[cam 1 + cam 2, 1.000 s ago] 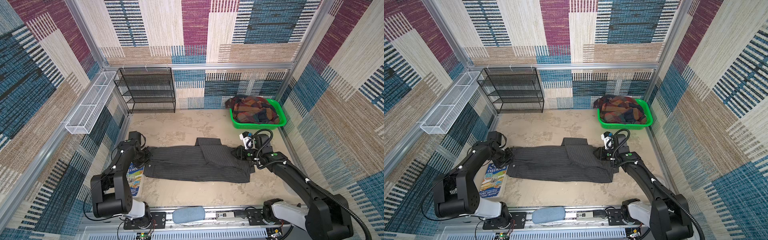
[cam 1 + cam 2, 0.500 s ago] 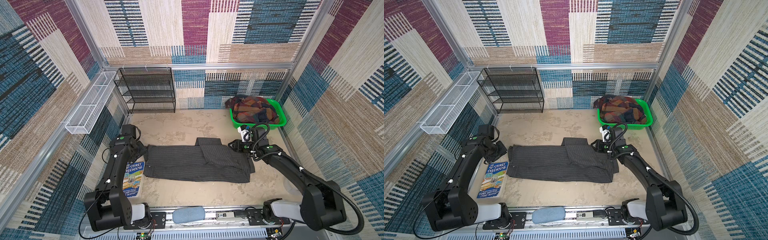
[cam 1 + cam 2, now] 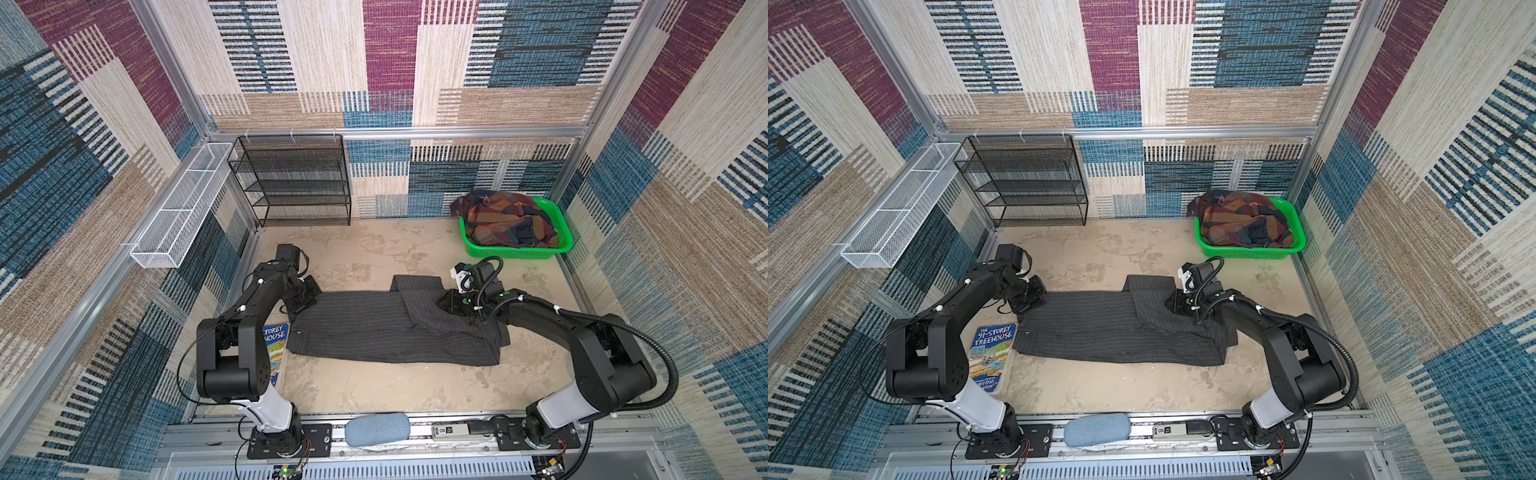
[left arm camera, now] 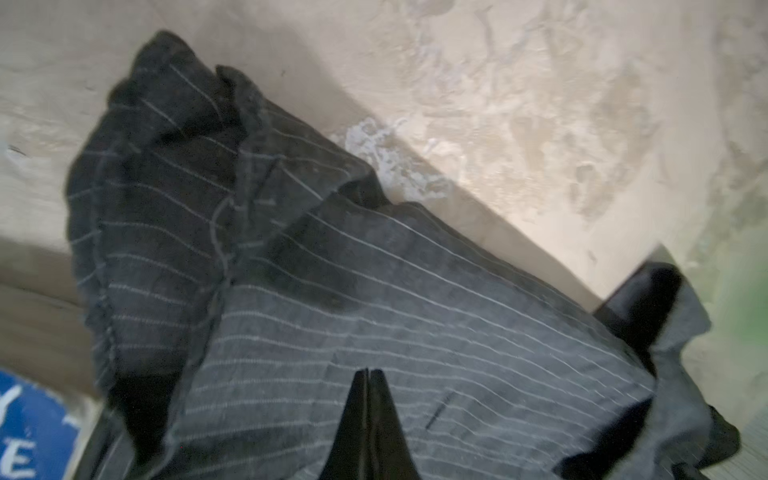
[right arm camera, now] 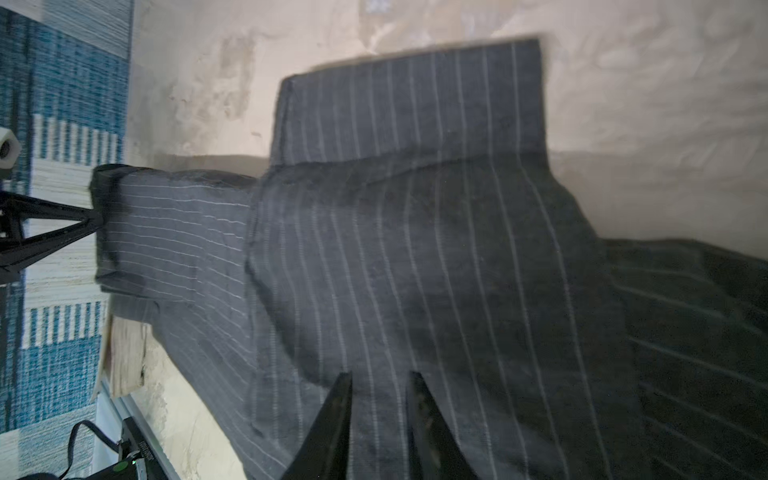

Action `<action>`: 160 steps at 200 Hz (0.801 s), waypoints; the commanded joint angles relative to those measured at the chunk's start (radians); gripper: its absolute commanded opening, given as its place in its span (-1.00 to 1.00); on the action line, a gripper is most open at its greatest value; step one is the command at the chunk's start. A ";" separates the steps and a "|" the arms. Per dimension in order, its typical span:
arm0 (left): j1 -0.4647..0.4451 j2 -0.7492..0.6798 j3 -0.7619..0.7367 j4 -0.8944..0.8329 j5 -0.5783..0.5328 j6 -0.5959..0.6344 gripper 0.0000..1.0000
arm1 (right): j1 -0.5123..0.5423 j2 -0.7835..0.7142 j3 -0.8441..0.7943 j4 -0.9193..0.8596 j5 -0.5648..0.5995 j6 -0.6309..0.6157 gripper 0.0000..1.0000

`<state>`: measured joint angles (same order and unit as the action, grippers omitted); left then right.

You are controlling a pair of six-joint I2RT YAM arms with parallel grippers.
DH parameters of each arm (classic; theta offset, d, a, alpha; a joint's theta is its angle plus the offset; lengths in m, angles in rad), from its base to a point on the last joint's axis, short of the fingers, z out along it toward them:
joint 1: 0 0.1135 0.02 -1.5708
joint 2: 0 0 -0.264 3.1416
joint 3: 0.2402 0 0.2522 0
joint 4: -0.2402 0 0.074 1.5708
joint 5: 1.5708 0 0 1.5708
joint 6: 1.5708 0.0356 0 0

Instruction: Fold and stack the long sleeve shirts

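Note:
The charcoal pinstriped shirt (image 3: 374, 328) (image 3: 1100, 328) lies spread across the table's middle in both top views, one sleeve (image 3: 415, 286) folded over it. My left gripper (image 3: 305, 300) (image 3: 1030, 300) is at the shirt's far left corner. Its jaws (image 4: 368, 370) are shut, pinching the cloth (image 4: 415, 291), and that end looks slightly raised. My right gripper (image 3: 445, 302) (image 3: 1173, 305) rests on the shirt's right end. Its jaws (image 5: 380, 376) stand narrowly open over the striped cloth (image 5: 415, 228). The plaid shirt (image 3: 505, 224) (image 3: 1237, 224) sits crumpled in the green basket (image 3: 515, 252).
A blue book (image 3: 274, 340) (image 3: 990, 353) lies on the table under my left arm. A black mesh rack (image 3: 295, 183) stands at the back left, with a white wire basket (image 3: 178, 208) on the left wall. A grey-blue pad (image 3: 376, 428) lies on the front rail.
My left gripper drew back to the left, then returned to the shirt's far left corner and shut. My right gripper shifted along the shirt's right end and its jaws narrowed.

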<state>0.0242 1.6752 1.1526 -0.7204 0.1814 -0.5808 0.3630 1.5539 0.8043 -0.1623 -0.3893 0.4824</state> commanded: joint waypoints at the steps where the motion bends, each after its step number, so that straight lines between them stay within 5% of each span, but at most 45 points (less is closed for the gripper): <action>1: 0.000 0.055 -0.009 0.042 -0.021 -0.022 -1.00 | -0.012 0.024 -0.025 0.052 0.048 0.081 -0.48; 66: 0.008 0.282 0.130 0.018 -0.133 -0.031 -1.00 | -0.148 0.123 -0.002 0.015 0.125 0.108 -0.53; 122: 0.025 0.249 0.278 -0.092 -0.166 -0.042 -1.00 | -0.196 0.115 0.070 -0.068 0.178 0.036 -0.50; 160: -0.033 0.127 0.314 -0.095 -0.052 -0.105 -0.61 | -0.149 0.029 0.167 -0.123 0.172 -0.055 -0.38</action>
<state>0.0277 1.8507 1.4399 -0.7902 0.0586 -0.6342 0.1783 1.6203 0.9054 -0.2432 -0.2497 0.5079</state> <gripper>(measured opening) 0.177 0.292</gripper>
